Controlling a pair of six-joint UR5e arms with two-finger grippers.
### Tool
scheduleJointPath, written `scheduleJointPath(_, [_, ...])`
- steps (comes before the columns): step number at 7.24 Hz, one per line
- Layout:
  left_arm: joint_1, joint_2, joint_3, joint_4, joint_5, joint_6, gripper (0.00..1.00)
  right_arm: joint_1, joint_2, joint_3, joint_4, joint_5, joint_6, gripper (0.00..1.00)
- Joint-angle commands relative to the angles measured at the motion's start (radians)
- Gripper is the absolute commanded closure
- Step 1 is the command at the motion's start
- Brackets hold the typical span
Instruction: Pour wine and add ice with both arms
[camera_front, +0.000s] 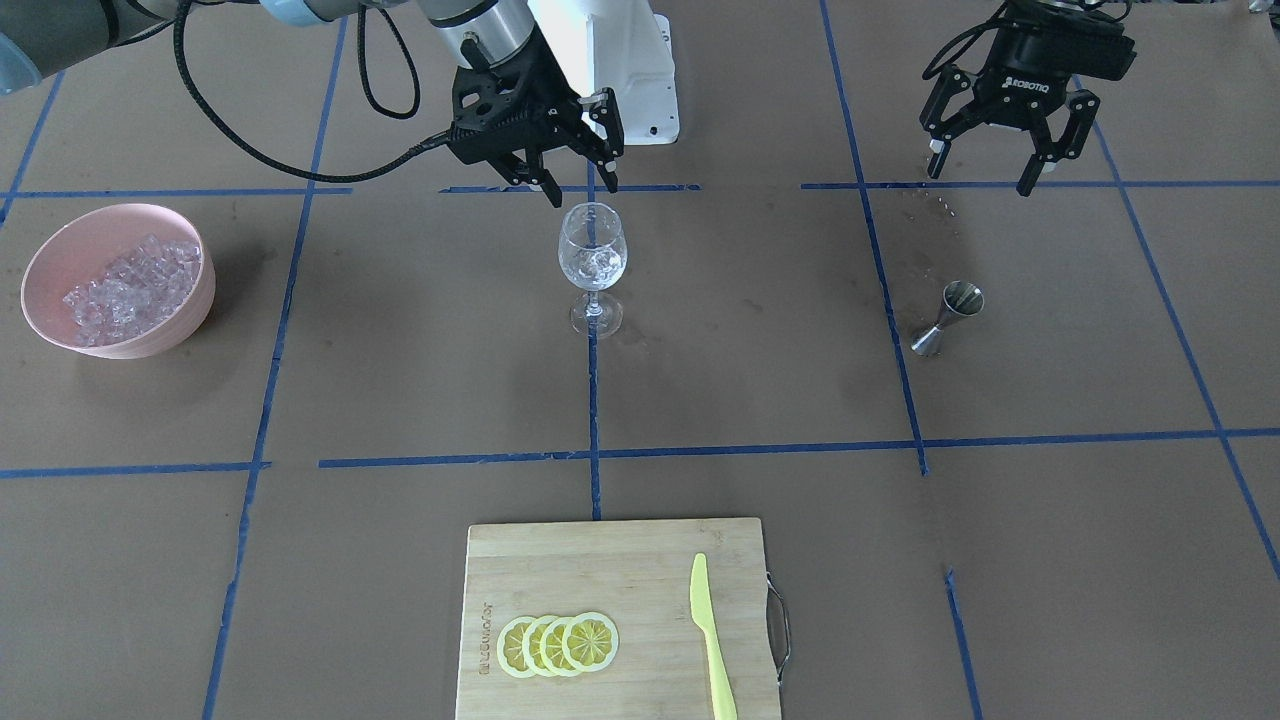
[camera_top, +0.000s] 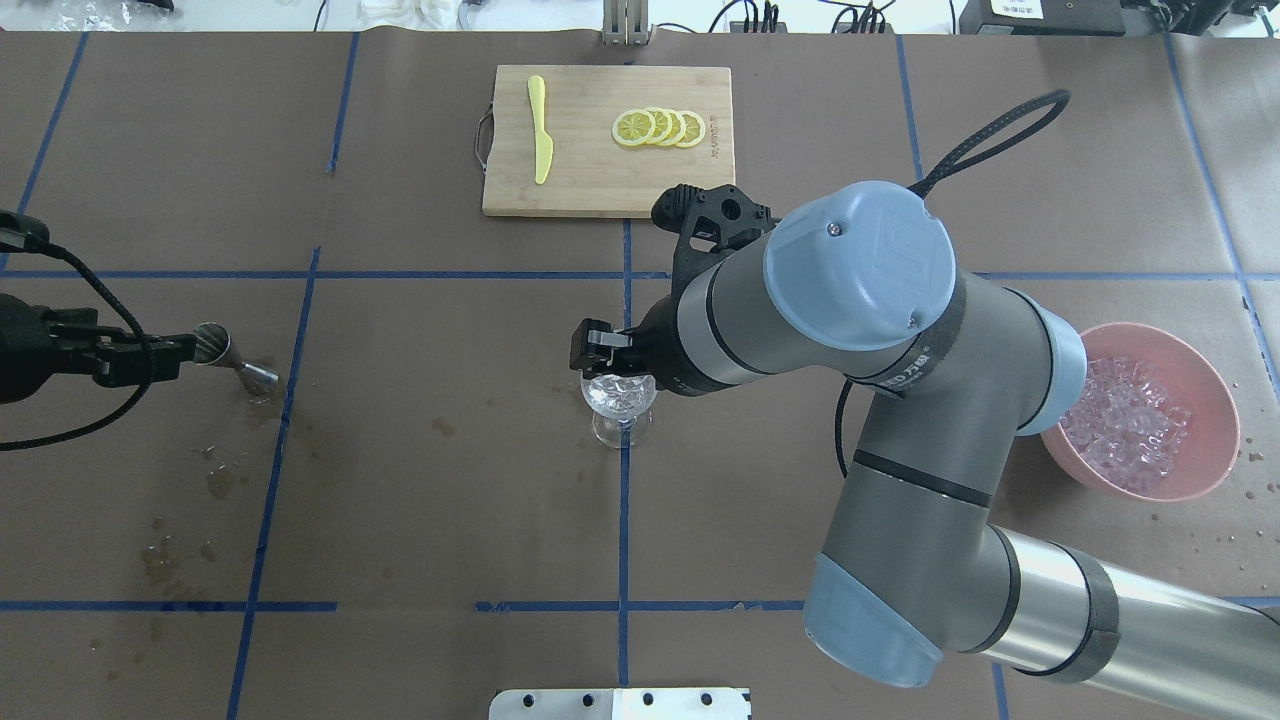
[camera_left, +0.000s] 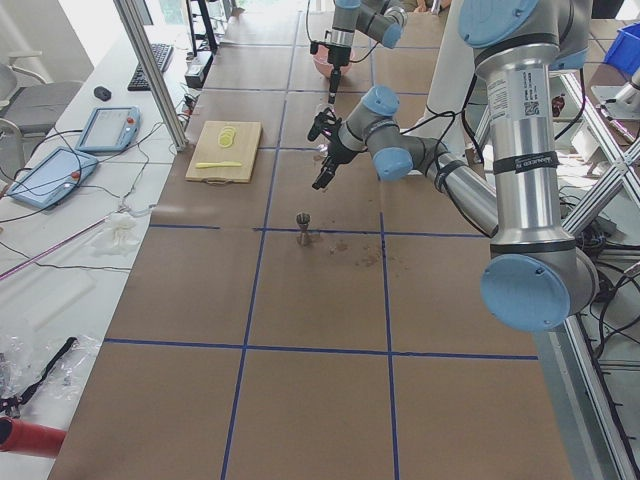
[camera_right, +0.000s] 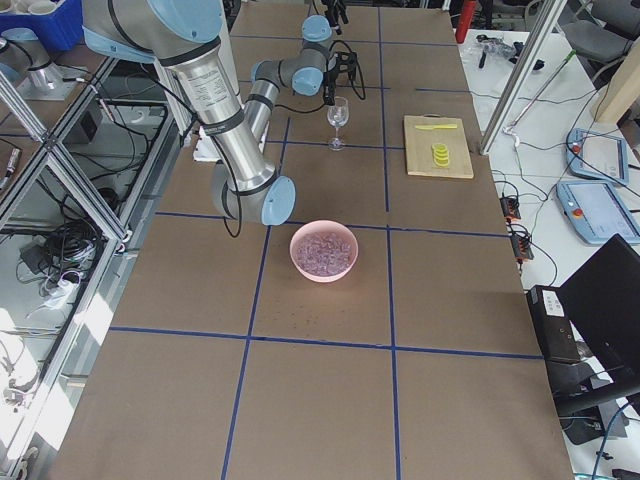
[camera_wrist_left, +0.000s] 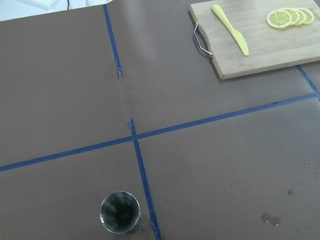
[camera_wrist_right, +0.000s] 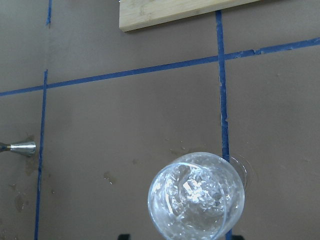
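Right fingers (camera_front: 608, 160) hover spread just above ice (camera_front: 600, 263) in glass (camera_front: 596, 318).

Matt brown paper table cover (camera_front: 760, 330)
Glossy clear wine glass (camera_front: 592, 250); polished steel jigger (camera_front: 945, 318); smooth pale wooden cutting board (camera_front: 600, 570).

The right arm (camera_top: 900, 430) is a set of grey-silver tubes with rounded light-blue joints. Its uppermost cap (camera_top: 858, 265) carries a small screw and an embossed logo, above a black band with white lettering. A black braided cable (camera_top: 990, 125) loops along it. The left arm (camera_left: 520, 150), equally grey with blue caps, bears a white sticker with black code marks. Just beside the white boxy pedestal (camera_front: 625, 60), the right gripper (camera_front: 582, 178) is black with ribbed fingers (camera_front: 548, 185). Farther from the pedestal, the black left gripper (camera_front: 982, 172) reads "ROBOTIQ" in white and has black fingertips.
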Motion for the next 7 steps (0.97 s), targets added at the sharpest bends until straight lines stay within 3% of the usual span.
scheduleJointPath(1, [-0.103,-0.107,0.000,0.138,-0.059,0.113,0.00,0.003,-0.007,0.016,-0.008,0.004,-0.001,0.00])
scheduleJointPath(3, [-0.219,-0.262,0.038,0.304,-0.133,0.256,0.00,0.039,-0.015,0.082,-0.125,0.011,-0.009,0.00])
scheduleJointPath(5, [-0.325,-0.336,0.137,0.314,-0.260,0.334,0.00,0.154,-0.047,0.102,-0.186,0.058,-0.076,0.00])
scheduleJointPath(7, [-0.356,-0.364,0.232,0.313,-0.282,0.390,0.00,0.313,-0.126,0.102,-0.193,0.223,-0.257,0.00])
